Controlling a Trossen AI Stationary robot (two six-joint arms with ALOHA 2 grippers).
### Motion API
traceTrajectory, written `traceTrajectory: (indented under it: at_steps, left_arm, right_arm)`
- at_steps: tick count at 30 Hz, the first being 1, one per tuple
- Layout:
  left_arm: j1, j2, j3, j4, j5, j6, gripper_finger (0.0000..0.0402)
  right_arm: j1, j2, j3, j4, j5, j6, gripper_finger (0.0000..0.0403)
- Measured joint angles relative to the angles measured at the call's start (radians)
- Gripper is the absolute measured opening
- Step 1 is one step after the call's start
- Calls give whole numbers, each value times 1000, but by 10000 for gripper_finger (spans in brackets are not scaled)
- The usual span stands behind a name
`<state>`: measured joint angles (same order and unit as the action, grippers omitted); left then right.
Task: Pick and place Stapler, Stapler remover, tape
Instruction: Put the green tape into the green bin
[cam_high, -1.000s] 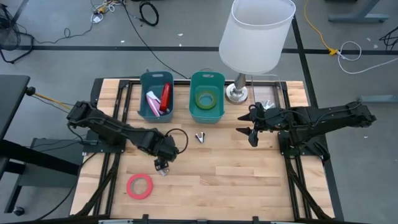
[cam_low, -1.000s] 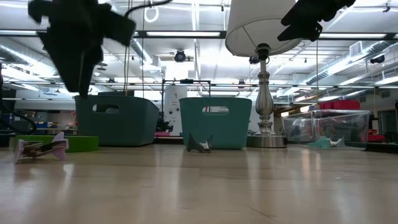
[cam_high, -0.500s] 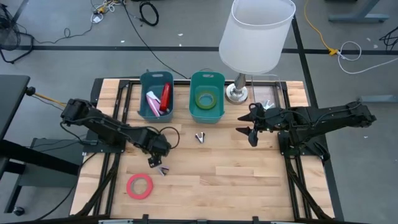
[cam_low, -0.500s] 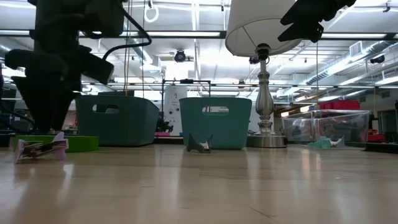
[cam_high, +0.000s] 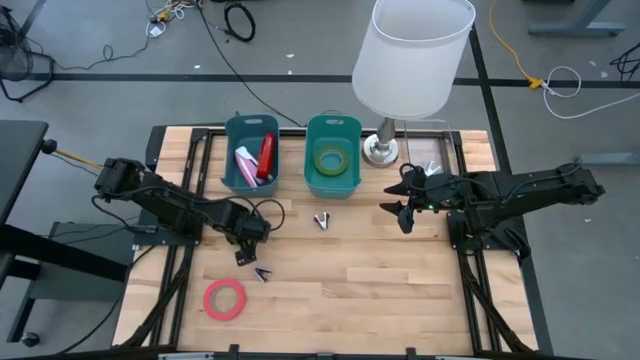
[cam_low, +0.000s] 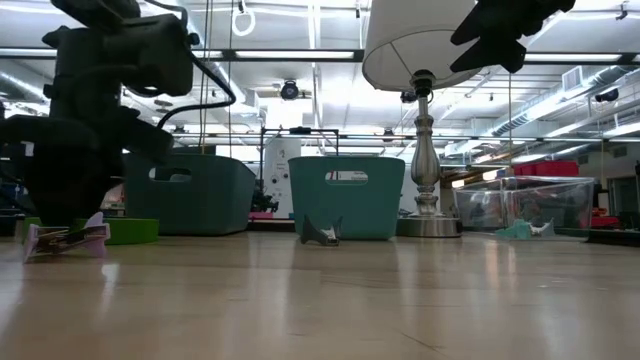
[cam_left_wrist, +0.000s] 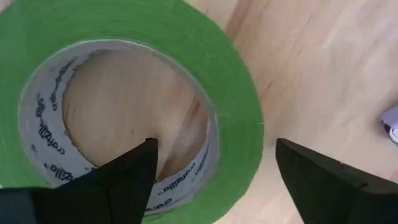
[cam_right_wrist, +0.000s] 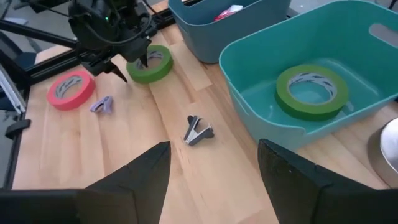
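Note:
A green tape roll (cam_left_wrist: 124, 43) lies flat on the wood table; it also shows in the right wrist view (cam_right_wrist: 151, 63) and the low view (cam_low: 132, 230). My left gripper (cam_right_wrist: 132, 67) is open just over it, one finger inside the roll's hole and one outside its wall; I cannot tell if either touches. A purple staple remover (cam_high: 262, 273) and a red tape roll (cam_high: 225, 298) lie nearer the front edge. A dark staple remover (cam_high: 321, 220) lies mid-table. My right gripper (cam_high: 403, 208) is open and empty, raised at the right by the lamp.
A blue bin (cam_high: 252, 152) holds a red stapler and pink and white items. A teal bin (cam_high: 332, 155) holds another green tape roll (cam_right_wrist: 311, 90). A lamp (cam_high: 412, 55) stands at the back right. Bare wood lies at the table's front middle and right.
My left gripper has gone down and toward the table's left and far edges, away from the purple staple remover and over the green tape roll. The staple remover and the rolls have stayed where they were.

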<state>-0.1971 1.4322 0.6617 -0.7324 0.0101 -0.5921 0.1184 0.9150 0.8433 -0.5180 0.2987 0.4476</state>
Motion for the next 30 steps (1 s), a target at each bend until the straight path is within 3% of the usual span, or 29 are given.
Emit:
traceTrajectory:
  at_steps: [14,25,30]
  left_arm:
    - [33,0,1,4,-2,88,172]
    - [33,0,3,2,51,83,102]
    - [33,0,44,-6,85,81,94]
  right_arm:
    - [0,0,0,1,52,36,239]
    - [0,0,0,1,52,42,239]
    - [0,0,0,1,52,41,239]
